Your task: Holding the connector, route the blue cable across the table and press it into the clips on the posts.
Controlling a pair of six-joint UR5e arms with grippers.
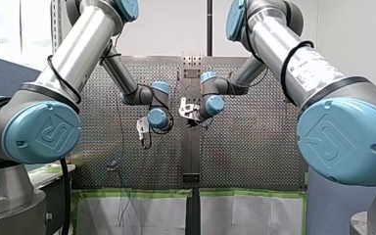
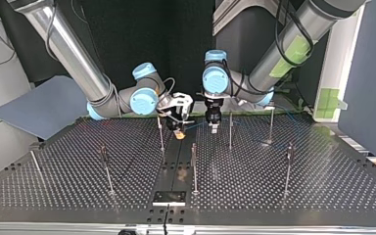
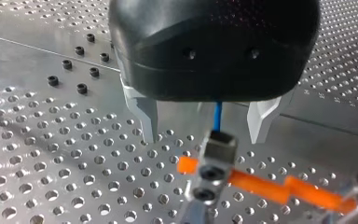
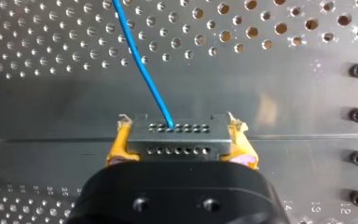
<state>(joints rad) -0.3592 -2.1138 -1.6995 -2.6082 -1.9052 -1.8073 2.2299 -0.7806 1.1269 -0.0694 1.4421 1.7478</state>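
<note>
Table [image 2: 274, 186]: perforated metal, thin posts [image 2: 194, 166] stand on it.
Right fingers [image 4: 114, 151]: yellow pads clamp the silver-grey metal connector [image 4: 178, 135] from both sides.
Left fingers [image 3: 147, 116]: spread wide, the blue cable [image 3: 217, 116] passes between them.
Cable path: it comes out of the connector and runs over the table.

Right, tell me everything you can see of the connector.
The connector is a small silver-grey rectangular block, metal by its look, with two rows of tiny holes on the face toward the right wrist camera. It sits level, clamped at both ends between the yellow pads of my right gripper, over the perforated table. The blue cable leaves one hole of the farther row and runs away over the table.
</note>
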